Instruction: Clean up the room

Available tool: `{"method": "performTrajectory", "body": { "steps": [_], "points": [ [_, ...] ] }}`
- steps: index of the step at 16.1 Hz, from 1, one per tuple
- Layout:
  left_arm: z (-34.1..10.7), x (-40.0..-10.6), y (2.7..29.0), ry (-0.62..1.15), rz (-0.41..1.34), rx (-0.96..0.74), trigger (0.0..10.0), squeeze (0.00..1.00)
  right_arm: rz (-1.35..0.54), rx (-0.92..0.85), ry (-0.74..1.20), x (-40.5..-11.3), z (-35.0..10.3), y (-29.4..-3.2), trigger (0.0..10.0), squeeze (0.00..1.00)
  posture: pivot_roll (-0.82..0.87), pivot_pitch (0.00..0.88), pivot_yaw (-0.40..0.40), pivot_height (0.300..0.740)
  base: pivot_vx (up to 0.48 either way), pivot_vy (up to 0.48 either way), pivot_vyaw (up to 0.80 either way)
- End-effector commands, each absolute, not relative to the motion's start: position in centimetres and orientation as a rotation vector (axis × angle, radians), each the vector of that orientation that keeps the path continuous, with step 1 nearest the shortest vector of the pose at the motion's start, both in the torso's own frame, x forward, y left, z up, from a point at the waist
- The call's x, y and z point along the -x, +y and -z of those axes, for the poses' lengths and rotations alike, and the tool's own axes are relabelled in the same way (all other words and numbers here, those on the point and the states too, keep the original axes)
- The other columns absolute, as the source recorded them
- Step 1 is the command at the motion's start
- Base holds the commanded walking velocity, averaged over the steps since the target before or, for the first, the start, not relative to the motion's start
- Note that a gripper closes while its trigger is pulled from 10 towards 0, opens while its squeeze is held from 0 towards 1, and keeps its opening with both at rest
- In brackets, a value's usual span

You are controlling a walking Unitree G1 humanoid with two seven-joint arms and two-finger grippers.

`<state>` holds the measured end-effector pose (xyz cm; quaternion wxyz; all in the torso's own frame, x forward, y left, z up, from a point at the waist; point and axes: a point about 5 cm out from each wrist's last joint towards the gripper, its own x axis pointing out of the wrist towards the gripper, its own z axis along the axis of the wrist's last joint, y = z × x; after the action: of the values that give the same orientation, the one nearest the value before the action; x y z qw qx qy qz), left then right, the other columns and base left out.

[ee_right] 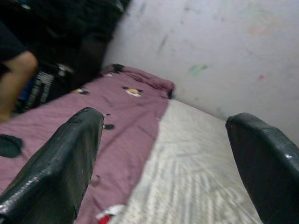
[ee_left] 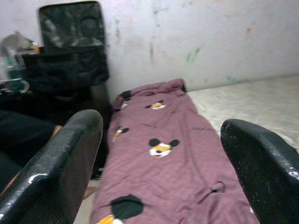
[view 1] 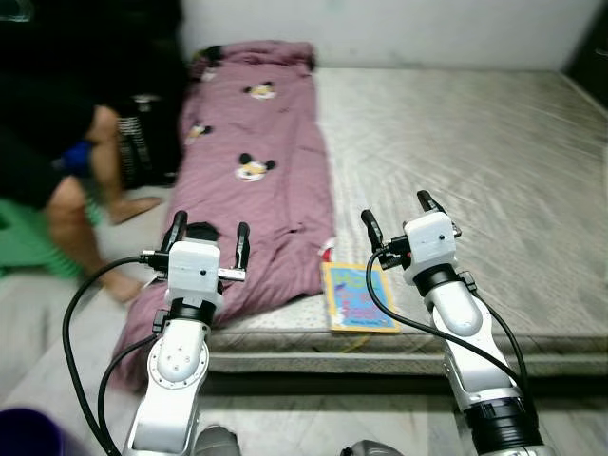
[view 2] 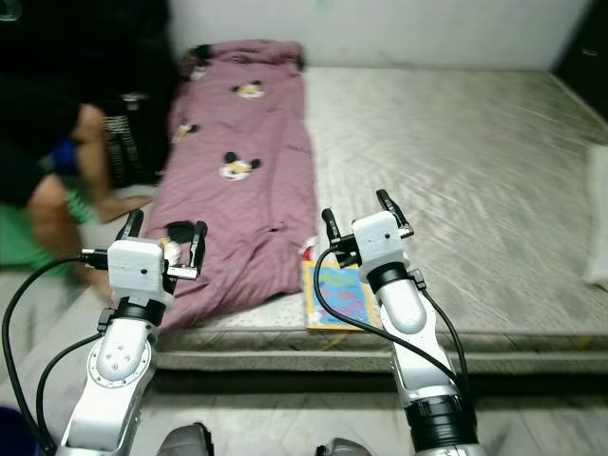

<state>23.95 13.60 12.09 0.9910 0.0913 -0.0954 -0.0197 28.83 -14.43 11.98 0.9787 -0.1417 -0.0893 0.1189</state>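
A mauve blanket (view 1: 261, 161) printed with cartoon mouse heads lies along the left side of a grey mattress (view 1: 475, 161) and hangs over its near left corner. A colourful picture book (view 1: 357, 298) lies flat at the mattress's front edge. My left gripper (view 1: 208, 234) is raised over the blanket's near end, open and holding nothing. My right gripper (view 1: 399, 217) hovers open well above and behind the book. The blanket (ee_left: 163, 158) stretches ahead between the left fingers (ee_left: 60, 168).
A person (view 1: 66, 161) in dark clothes sits on a green stool at the left, bare legs close to my left arm. A dark bag (ee_left: 70, 46) stands against the back wall (view 1: 399, 28). A white object (view 2: 598, 228) lies at the mattress's right edge.
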Motion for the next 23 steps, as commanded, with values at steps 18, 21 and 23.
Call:
{"method": "performTrajectory", "body": {
  "steps": [18,21,23],
  "points": [
    [-11.82,-23.96,13.58,-0.177,0.049,-0.165,10.0,0.00,-0.234,0.298,-0.180,-28.84,-11.80,-14.57,10.0,0.00,-0.05,0.016,-0.013,0.740,0.000,-0.142,0.15],
    [-11.80,-23.94,13.55,-0.175,0.050,-0.164,10.0,0.00,-0.233,0.291,-0.176,-28.84,-11.75,-14.61,10.0,0.00,-0.05,0.017,-0.014,0.740,0.000,-0.287,0.00],
    [-11.80,-23.94,13.56,-0.175,0.050,-0.163,10.0,0.00,-0.233,0.289,-0.173,-28.85,-11.73,-14.61,10.0,0.00,-0.05,0.017,-0.014,0.740,0.000,-0.287,0.00]
  ]
}}
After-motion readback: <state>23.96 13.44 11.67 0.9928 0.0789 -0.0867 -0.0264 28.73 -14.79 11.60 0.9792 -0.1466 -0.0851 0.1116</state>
